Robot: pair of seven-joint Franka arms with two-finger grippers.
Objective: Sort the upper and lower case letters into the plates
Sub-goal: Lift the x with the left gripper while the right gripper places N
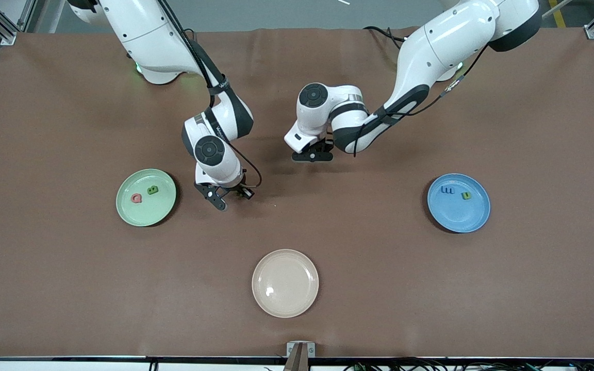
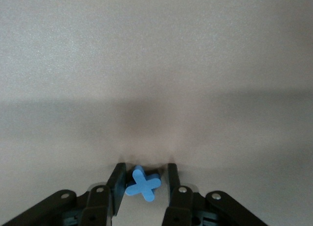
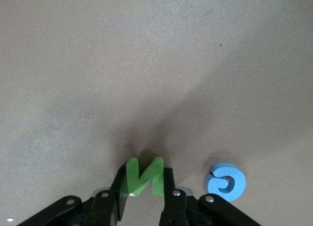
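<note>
The mint green plate (image 1: 142, 214) lies toward the right arm's end and holds a pink letter (image 1: 136, 198) and a green letter (image 1: 152, 190). The blue plate (image 1: 459, 216) lies toward the left arm's end and holds a dark blue letter (image 1: 447, 190) and an olive letter (image 1: 466, 196). My right gripper (image 1: 232, 197) is low beside the mint plate, shut on a green N (image 3: 145, 176). My left gripper (image 1: 313, 156) is low over the table's middle. Its fingers are open around a blue x (image 2: 143, 183), which touches one finger only.
A cream-beige plate (image 1: 285, 283) lies empty on the brown table, nearer the front camera. A curled blue letter (image 3: 225, 181) lies on the table beside the right gripper; it is hidden in the front view.
</note>
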